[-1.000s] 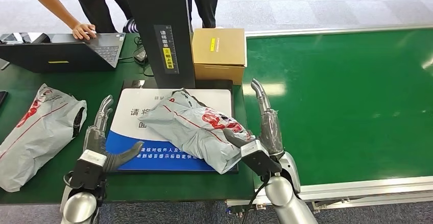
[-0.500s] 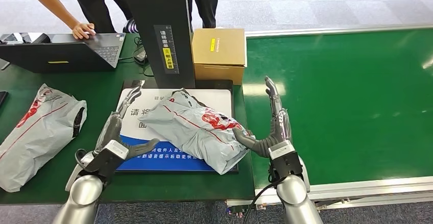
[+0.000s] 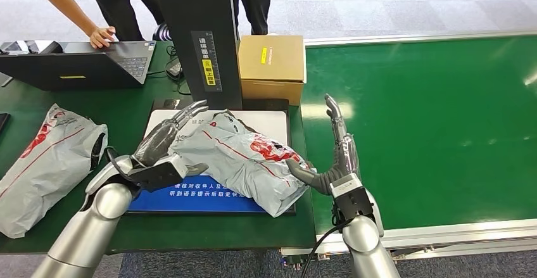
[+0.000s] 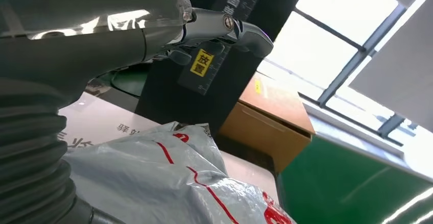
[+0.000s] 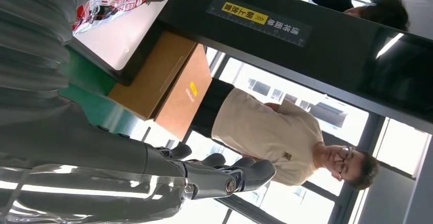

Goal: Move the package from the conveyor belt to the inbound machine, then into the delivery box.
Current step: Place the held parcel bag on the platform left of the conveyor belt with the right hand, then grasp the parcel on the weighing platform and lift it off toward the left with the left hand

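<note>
Grey plastic mailer package (image 3: 244,159) with red print, crumpled, lying across white-and-blue scanning pad (image 3: 269,123) of inbound machine, one end overhanging pad's near right corner. Black upright column (image 3: 202,37) of machine rising just behind pad, yellow label and ruler strip on its face. Left hand (image 3: 166,148) over package's left end, fingers (image 3: 187,111) extended and spread toward column, thumb under them near pad's blue band; contact with package cannot be told. Right hand (image 3: 335,164) at package's right end, above edge of green conveyor belt (image 3: 430,120), fingers straight and pointing away from robot, thumb reaching toward package's end; holding nothing, touch or gap not clear. Brown cardboard box (image 3: 272,66) standing just right of column, against belt's edge. Second grey mailer bag (image 3: 47,164) with red print lying on green worktop (image 3: 126,110) well left of pad. Black laptop (image 3: 79,63) at worktop's far left, a person's hand (image 3: 103,37) resting on its keyboard. Another person (image 5: 275,132) in a beige shirt standing behind cardboard box.
</note>
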